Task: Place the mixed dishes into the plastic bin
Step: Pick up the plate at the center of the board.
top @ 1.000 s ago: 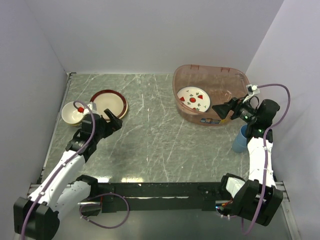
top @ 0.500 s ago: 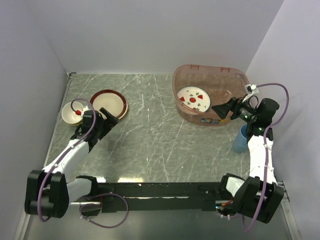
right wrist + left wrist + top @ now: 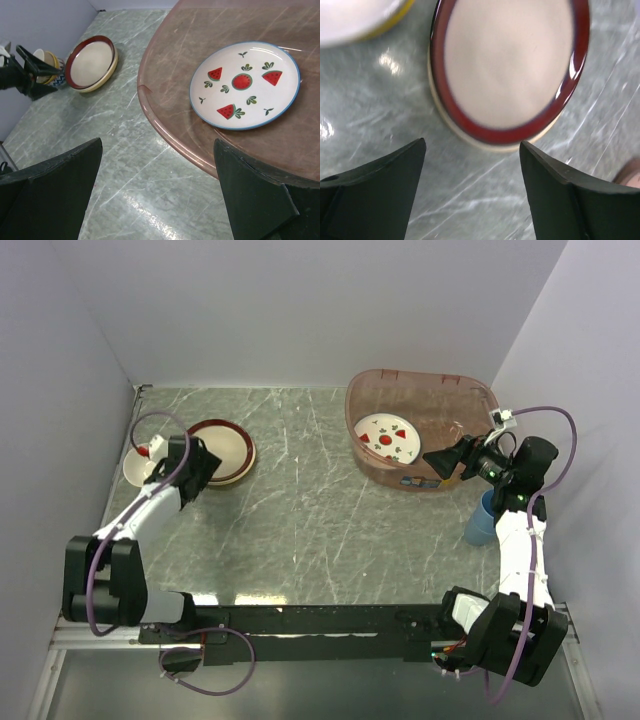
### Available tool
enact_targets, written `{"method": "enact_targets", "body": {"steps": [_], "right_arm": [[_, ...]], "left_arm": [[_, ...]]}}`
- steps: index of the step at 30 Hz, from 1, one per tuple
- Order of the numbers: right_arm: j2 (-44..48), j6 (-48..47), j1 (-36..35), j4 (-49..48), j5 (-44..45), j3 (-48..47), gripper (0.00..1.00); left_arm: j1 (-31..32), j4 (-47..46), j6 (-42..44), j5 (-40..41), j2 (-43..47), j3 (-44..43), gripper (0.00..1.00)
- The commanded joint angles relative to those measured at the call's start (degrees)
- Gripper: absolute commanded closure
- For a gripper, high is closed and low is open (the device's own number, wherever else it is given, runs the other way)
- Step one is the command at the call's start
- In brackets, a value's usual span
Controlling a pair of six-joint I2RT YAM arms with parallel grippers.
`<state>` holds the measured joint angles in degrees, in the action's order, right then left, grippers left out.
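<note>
A red-rimmed cream dish (image 3: 222, 447) (image 3: 510, 70) rests on a yellowish plate (image 3: 107, 75) at the far left of the table. A small cream bowl (image 3: 138, 469) (image 3: 355, 17) stands just left of it. My left gripper (image 3: 196, 466) (image 3: 472, 145) hangs open just off the dish's near edge, with nothing between its fingers. The plastic bin (image 3: 455, 400) (image 3: 165, 125) stands at the far right and holds the white plate with red shapes (image 3: 388, 437) (image 3: 245, 85). My right gripper (image 3: 442, 460) (image 3: 159, 145) is open and empty above the bin's front rim. The light blue cup (image 3: 479, 519) stands beside the right arm.
Grey walls close in the table on the left, back and right. The left arm's purple cable (image 3: 150, 430) loops over the small bowl. In the right wrist view the left gripper (image 3: 25, 75) shows dark beside the bowl. Bare marbled tabletop (image 3: 320, 520) lies between the dishes and the bin.
My left arm has swung left and away from me, bringing its gripper up to the dish's near edge beside the small bowl. The right arm has not moved.
</note>
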<state>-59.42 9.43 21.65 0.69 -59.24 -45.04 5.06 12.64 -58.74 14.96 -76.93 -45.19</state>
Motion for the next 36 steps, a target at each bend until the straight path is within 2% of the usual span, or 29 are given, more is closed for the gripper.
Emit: {"method": "enact_targets", "body": {"steps": [1,3,8,12,31,34,36], "right_arm": [[-0.3,-0.9,0.3,-1.0,-0.5,-3.3,0.00],[-0.2,-0.9,0.4,-1.1,-0.4,-3.2,0.00],[-0.3,-1.2,0.3,-1.1,-0.4,-3.3,0.00],[-0.4,-1.1,0.3,-1.1,-0.3,-3.3,0.00],[-0.5,-1.6,0.3,0.5,-0.3,-3.7,0.00],[-0.5,-1.7,0.3,0.5,-0.4,-3.7,0.00],[-0.6,-1.7,0.3,0.6,-0.4,-3.8,0.00]], "left_arm": [[-0.1,7.1,1.3,9.0,-4.9,-8.7,0.23],[-0.1,9.8,4.2,9.9,-8.4,-11.4,0.27],[-0.1,13.2,9.9,15.5,-14.0,-18.7,0.29],[-0.1,16.8,11.2,18.7,-17.3,-23.1,0.29],[-0.8,15.0,14.3,18.1,-27.7,-28.3,0.28],[-1.5,13.3,14.6,16.9,-27.9,-27.3,0.35],[-1.9,12.1,15.0,16.2,-27.8,-26.5,0.44]]}}
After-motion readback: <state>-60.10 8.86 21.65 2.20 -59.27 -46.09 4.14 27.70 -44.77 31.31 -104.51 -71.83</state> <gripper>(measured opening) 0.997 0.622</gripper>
